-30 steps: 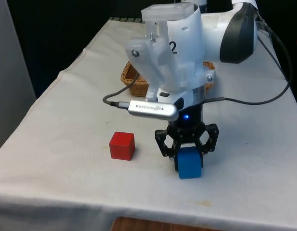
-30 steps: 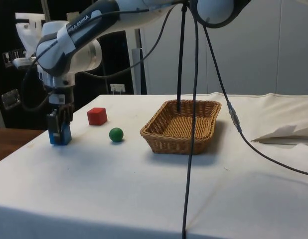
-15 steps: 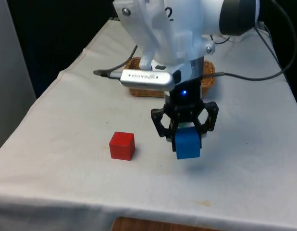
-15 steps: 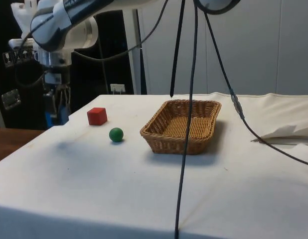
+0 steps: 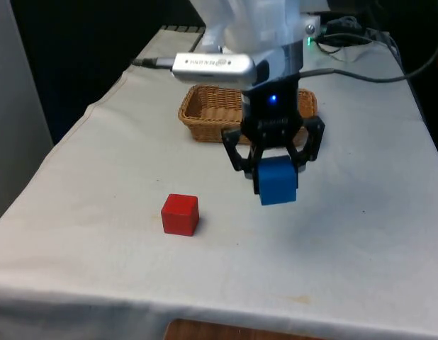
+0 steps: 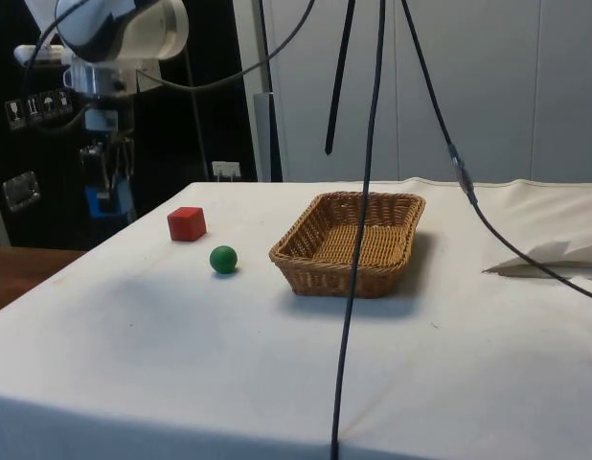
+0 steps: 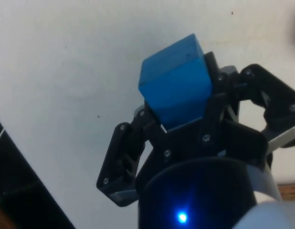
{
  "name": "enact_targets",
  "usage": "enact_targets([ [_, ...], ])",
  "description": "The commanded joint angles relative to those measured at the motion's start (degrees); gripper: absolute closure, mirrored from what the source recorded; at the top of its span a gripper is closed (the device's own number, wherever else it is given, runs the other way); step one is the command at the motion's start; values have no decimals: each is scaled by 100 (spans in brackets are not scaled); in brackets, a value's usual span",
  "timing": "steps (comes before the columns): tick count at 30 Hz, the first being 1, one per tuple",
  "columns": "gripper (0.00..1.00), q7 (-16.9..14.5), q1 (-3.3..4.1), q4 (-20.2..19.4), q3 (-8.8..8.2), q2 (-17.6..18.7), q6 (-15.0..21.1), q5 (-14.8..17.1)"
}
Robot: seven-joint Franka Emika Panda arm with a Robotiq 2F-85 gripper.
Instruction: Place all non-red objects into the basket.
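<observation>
The desk, under its white cloth, carries everything here. The white arm reaches down over it from the far end, and in the side view the arm stands high above the desk's end.

The wicker basket sits on the desk behind the tool in the front view, partly hidden by it. In the side view the basket lies open, with nothing to be seen inside it.

The tool hangs in the air above the cloth, clenched on a blue block. The block is off the desk, with bare cloth below it. In the wrist view the tool grips the block between its two black fingers, one on either side, and the block's free end sticks out past them. In the side view the tool and the blue block show well above the desk's end, against the dark background.

A red block rests on the cloth towards the front view's left of the tool, apart from it. In the side view the red block sits near a green ball, which lies between it and the basket, touching neither.
</observation>
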Motion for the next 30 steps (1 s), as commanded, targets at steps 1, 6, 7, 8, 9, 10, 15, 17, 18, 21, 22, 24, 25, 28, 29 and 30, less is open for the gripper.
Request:
enact_targets([
  [1,97,-52,74,-241,-52,-178,57,-29],
  [6,97,-92,69,-189,-69,-246,-74,-29],
  [7,97,-138,149,-424,-120,-430,-23,-69],
  [8,97,-149,160,-453,-126,-464,-34,-80],
  [9,97,-160,166,-481,-132,-516,-52,-92],
  [10,97,-172,178,-510,-143,-561,-63,-109],
  [15,97,-201,143,-401,-143,-590,-206,-103],
  [17,97,-275,235,-665,-212,-842,-172,-160],
  [18,97,-292,235,-688,-212,-877,-178,-160],
  [21,97,-350,252,-785,-218,-1031,-189,-195],
  [22,97,-367,252,-808,-212,-1066,-183,-201],
  [24,97,-378,258,-831,-212,-1100,-178,-206],
  [25,97,-390,258,-859,-212,-1134,-172,-212],
  [28,97,-430,275,-945,-206,-1238,-155,-218],
  [29,97,-453,281,-997,-206,-1301,-143,-218],
  [30,97,-470,286,-1026,-212,-1341,-143,-218],
])
